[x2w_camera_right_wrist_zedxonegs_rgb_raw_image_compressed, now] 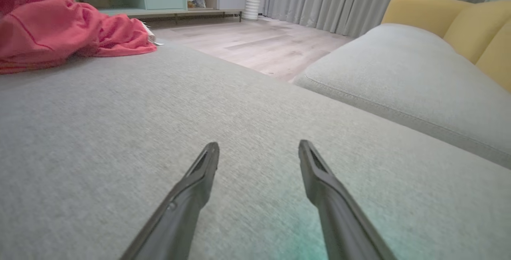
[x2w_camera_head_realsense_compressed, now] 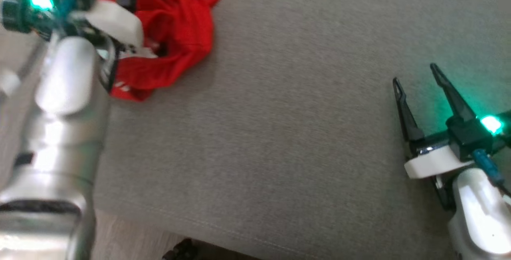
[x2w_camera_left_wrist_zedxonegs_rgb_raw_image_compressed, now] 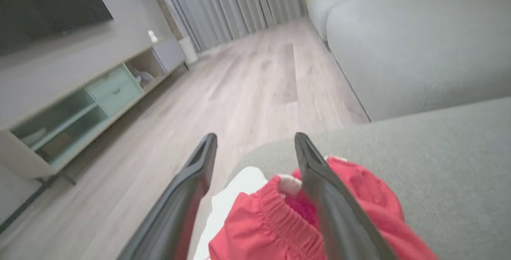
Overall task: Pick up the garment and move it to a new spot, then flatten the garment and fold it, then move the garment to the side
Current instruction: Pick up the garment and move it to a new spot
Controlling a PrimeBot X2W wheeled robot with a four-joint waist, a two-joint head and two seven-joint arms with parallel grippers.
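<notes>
One crumpled red garment [x2w_camera_head_realsense_compressed: 175, 32] on one grey cushion [x2w_camera_head_realsense_compressed: 279, 132]; left gripper [x2w_camera_left_wrist_zedxonegs_rgb_raw_image_compressed: 254, 137] over it, right gripper [x2w_camera_head_realsense_compressed: 414, 74] well apart, both spread

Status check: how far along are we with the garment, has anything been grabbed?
Done: nothing visibly. The red garment lies crumpled near the edge of the grey cushion.
In hand: the left gripper is at the garment with fingers open, not yet closed on it. The right gripper waits open above bare cushion.
Left: grasp, move, flatten, fold, set aside.
</notes>
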